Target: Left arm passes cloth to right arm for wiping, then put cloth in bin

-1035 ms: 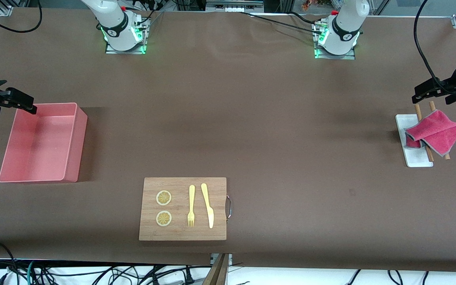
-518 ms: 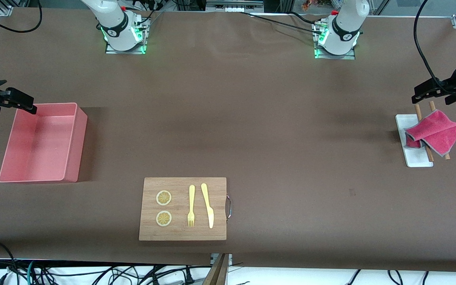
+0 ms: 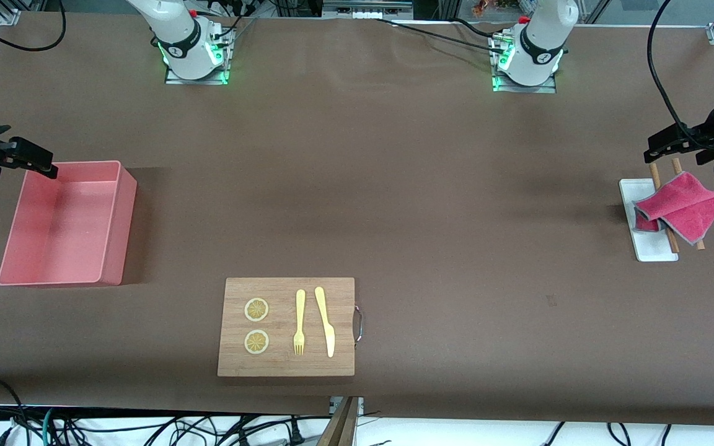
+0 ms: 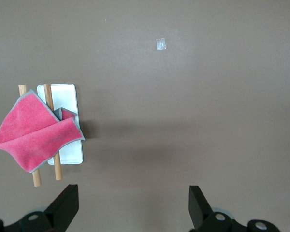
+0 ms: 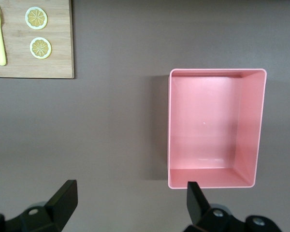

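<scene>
- Currently the cloth lies draped over two wooden sticks and a white tray at the left arm's end of the surface.
- Left gripper hangs spread wide, holding nothing, over bare surface near the cloth.
- Right gripper waits released over bare surface beside the bin.

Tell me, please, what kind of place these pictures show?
Probably a robot test bench in a lab, not a real kitchen. Two arm bases are bolted to one table under a brown cover, loose cables run along its edges, and a cutting board carries a yellow fork and knife.
</scene>
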You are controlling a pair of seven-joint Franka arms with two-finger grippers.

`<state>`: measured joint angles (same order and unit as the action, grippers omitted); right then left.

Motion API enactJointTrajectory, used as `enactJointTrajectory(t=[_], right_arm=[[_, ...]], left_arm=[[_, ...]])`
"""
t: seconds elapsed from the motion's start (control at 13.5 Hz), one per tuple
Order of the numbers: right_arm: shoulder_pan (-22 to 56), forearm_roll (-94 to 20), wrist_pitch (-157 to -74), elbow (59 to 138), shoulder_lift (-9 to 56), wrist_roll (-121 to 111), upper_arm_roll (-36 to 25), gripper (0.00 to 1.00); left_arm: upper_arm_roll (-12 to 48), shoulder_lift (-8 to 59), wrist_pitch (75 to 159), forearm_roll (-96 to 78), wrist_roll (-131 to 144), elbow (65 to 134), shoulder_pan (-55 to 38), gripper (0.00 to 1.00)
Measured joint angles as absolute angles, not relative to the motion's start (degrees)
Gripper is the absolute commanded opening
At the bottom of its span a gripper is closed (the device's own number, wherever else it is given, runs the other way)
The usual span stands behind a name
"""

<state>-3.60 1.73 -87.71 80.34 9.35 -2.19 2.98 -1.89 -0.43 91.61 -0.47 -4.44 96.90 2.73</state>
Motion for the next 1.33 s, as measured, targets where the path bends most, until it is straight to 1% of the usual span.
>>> enactJointTrajectory(t=[0.81, 1.04, 1.18, 1.33], right_arm=[[-3.6, 1.7, -87.7, 80.3, 9.4, -2.2, 3.0, 1.0], [-3.6, 1.7, -87.7, 80.3, 9.4, -2.2, 3.0, 1.0], [-3.6, 1.7, -87.7, 80.3, 9.4, -2.2, 2.9, 1.0], [-3.6, 1.7, -87.7, 80.3, 9.4, -2.2, 3.0, 1.0]], left_arm=[[-1.7, 0.8, 91.6, -0.5, -3.8, 96.8, 2.8, 1.0], [-2.0, 3.8, 91.6, -0.5, -3.8, 96.8, 3.5, 1.0], [-2.2, 6.8, 92.0, -0.5, -5.2, 96.8, 7.1, 1.0], [-2.3, 10.5, 94.7, -0.5, -11.9, 96.6, 12.1, 1.0]])
